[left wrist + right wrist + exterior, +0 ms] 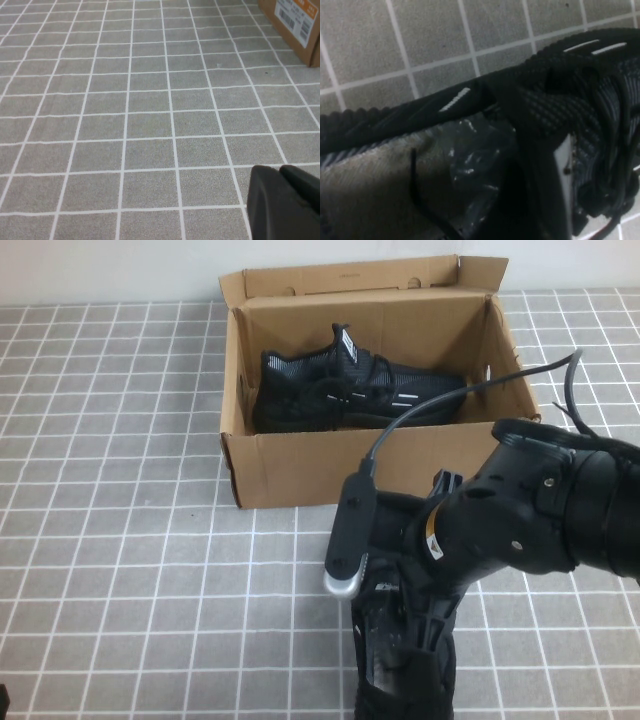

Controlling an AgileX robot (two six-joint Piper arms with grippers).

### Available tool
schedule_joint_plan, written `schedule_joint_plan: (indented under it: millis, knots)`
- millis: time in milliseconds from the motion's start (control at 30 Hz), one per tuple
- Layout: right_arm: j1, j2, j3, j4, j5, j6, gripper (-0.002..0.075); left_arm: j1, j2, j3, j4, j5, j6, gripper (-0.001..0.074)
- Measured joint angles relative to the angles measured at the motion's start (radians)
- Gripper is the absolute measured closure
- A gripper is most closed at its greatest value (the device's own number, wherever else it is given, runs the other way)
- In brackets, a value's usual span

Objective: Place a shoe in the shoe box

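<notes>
A: Seen anywhere, the shoe [380, 665]?

B: Down at the near edge of the grey tiled table [120, 540], outside the shoe box [300, 465] and apart from its front wall. Black mesh, white dashes along the side (clearest from the right wrist camera), something shiny and crumpled stuffed in the opening.

A: And the right gripper [402, 640]?

B: Dropped straight onto that shoe, still open but closing on the collar by the look of it: one dark finger [520, 150] inside the opening, against the rim.

A: Anything in the box?

B: A second shoe [350, 390], a near twin, lying lengthwise along the back wall. Flaps up, lid folded back.

A: Left gripper [287, 200]?

B: Parked low over bare tiles at the table's near left, well apart from both shoes. Only a black corner of it visible, but it is shut on nothing. One labelled corner of the box [295, 25] just showing beyond it.
</notes>
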Motion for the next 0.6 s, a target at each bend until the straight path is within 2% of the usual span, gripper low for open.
schedule_joint_plan:
  millis: [400,533,600]
  knots:
    - [0.0,0.002,0.0,0.016,-0.019,0.002,0.0524,0.0,0.0,0.0,0.0,0.0,0.0,0.0736]
    - [0.0,0.002,0.0,0.029,-0.007,0.008,0.0678,0.0,0.0,0.0,0.0,0.0,0.0,0.0736]
    - [0.0,0.002,0.0,0.032,0.009,0.027,0.0712,0.0,0.0,0.0,0.0,0.0,0.0,0.0736]
